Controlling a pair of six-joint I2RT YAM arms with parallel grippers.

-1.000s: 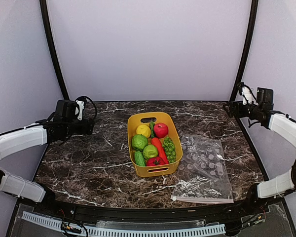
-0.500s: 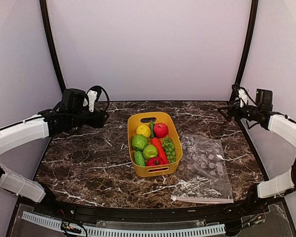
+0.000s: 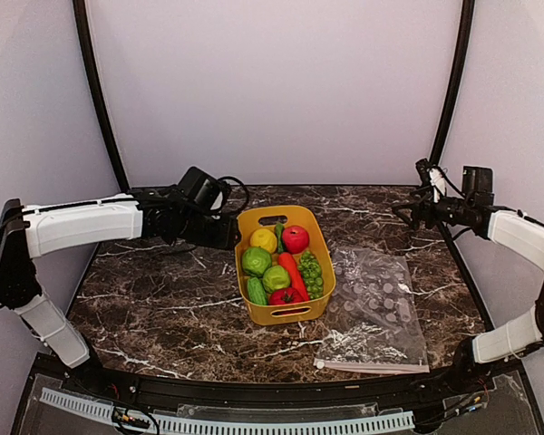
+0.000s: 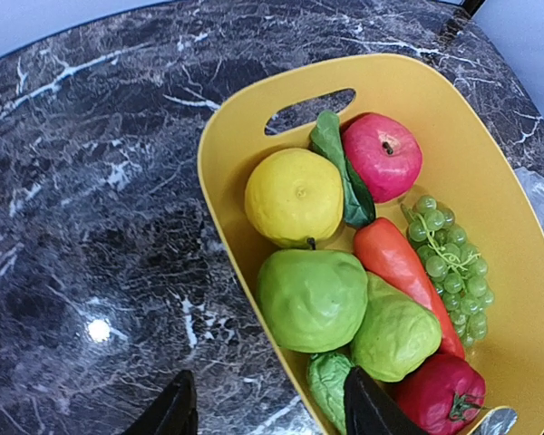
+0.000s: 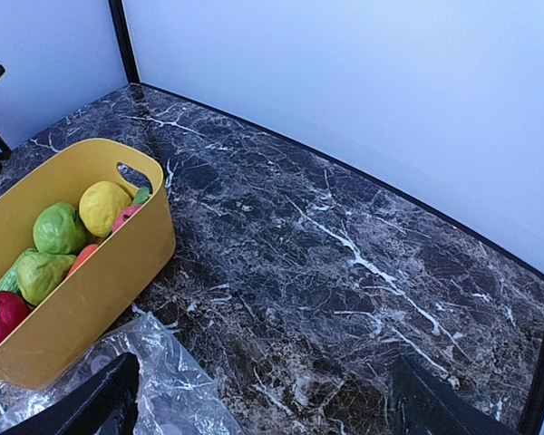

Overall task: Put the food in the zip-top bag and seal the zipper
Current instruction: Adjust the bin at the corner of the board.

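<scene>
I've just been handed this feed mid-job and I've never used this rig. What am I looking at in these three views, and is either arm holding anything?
You see two robot arms bolted at the near edge of a marble table, each ending in a two-finger gripper. The wide picture comes from a fixed camera above and behind them. The other two come from cameras on the wrists, with each gripper's dark fingertips at the bottom edge. The left gripper hangs by the left rim of a yellow basket, looking down on toy food: a lemon, an apple, grapes and a carrot. The right gripper hangs over the far right corner. A clear zip-top bag lies flat to the right of the basket, its zipper at the near edge. Both grippers are open and hold nothing.
</scene>
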